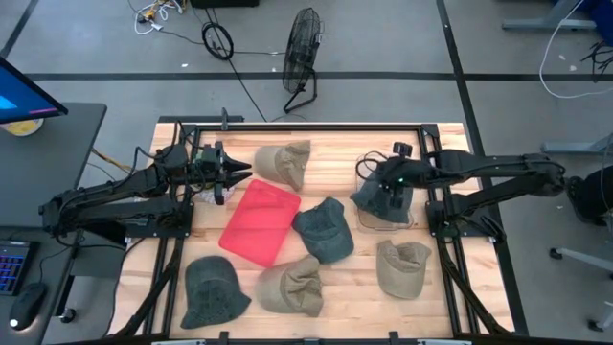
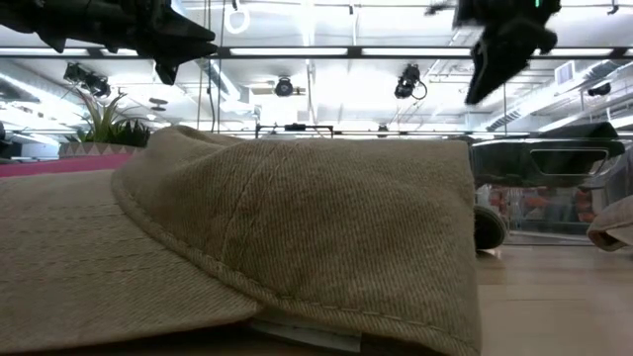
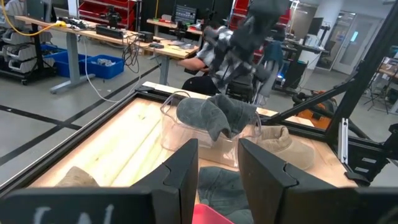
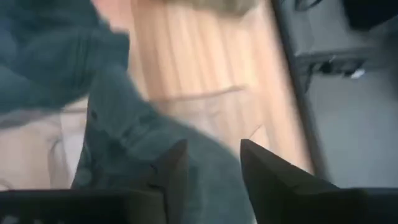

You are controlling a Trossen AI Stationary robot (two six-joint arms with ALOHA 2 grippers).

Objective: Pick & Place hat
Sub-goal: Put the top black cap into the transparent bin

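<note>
One dark grey soft fabric hat [image 1: 375, 196], draped in clear plastic bin [image 1: 365, 218] on wooden tabletop [image 1: 335, 297]; light, floppy, best pinched at crown fold. Right end effector [image 1: 396, 187] above, fingers parted, released. Left end effector [image 1: 233, 172] idle, parted

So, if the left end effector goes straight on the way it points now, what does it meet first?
Most likely the khaki hat just ahead of the left end effector in the high view. However, the end effector hangs above the table, so it might pass over it toward the clear bin holding a grey hat.
</note>
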